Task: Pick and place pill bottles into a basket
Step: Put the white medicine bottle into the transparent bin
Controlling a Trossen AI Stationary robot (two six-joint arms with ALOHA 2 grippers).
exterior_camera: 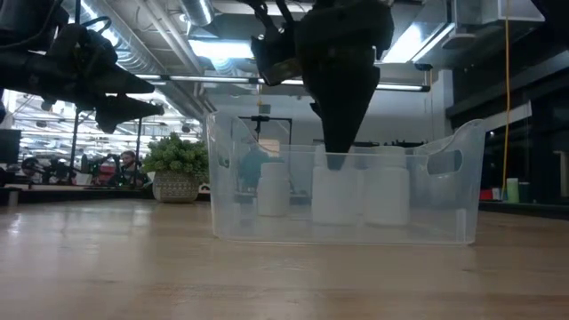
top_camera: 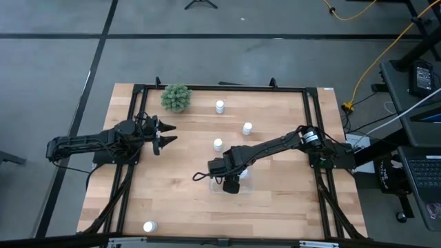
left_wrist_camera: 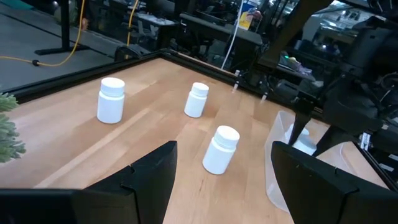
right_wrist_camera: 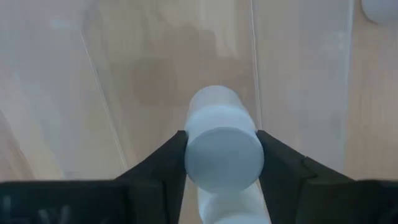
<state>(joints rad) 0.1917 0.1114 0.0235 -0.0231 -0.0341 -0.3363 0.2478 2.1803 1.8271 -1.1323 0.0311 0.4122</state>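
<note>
Inside clear plastic basket, smooth cylindrical bottles.

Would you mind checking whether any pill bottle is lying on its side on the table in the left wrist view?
No, the three pill bottles on the wooden table all stand upright, caps up.

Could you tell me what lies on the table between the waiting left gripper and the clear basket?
In the high view, one pill bottle stands between the left gripper and the basket; otherwise bare wood. The left wrist view shows that bottle just ahead of the open fingers.
</note>
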